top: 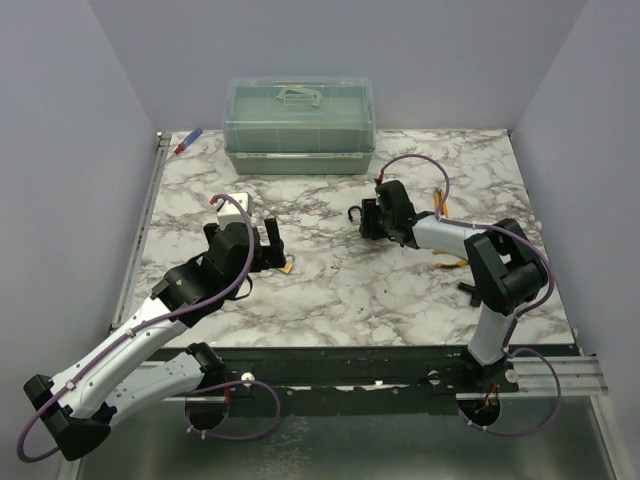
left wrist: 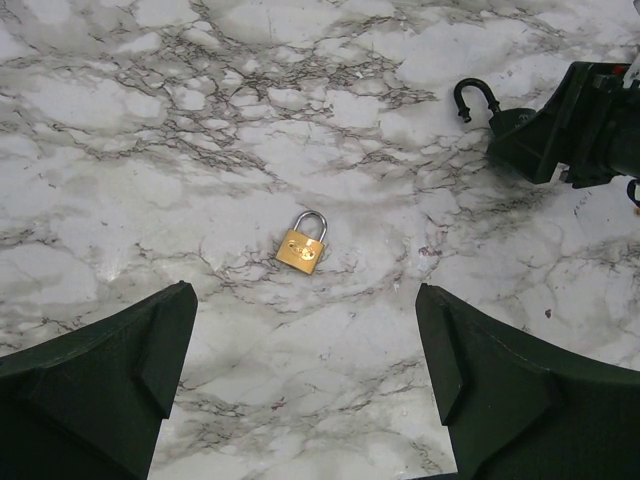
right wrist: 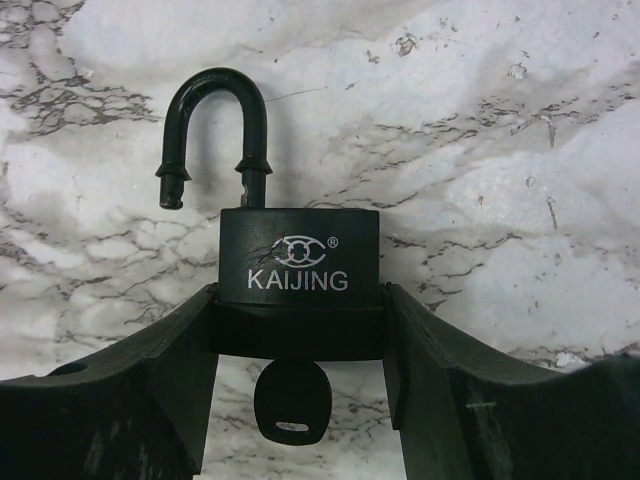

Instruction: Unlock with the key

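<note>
- The key (right wrist: 292, 405) sat under the black padlock (right wrist: 298, 265), seemingly in its keyhole, head hanging between the fingers of the right gripper (right wrist: 300, 305), which clamped the padlock's body.
- Its shaft was hidden; the top view did not show the key.
- Its head was black, rounded and slotted.
- The left gripper (left wrist: 305, 300) gaped wide over the brass padlock (left wrist: 302, 245).

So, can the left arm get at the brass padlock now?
Probably yes: its open fingers face the brass padlock, which lies alone on the table with nothing in between.
</note>
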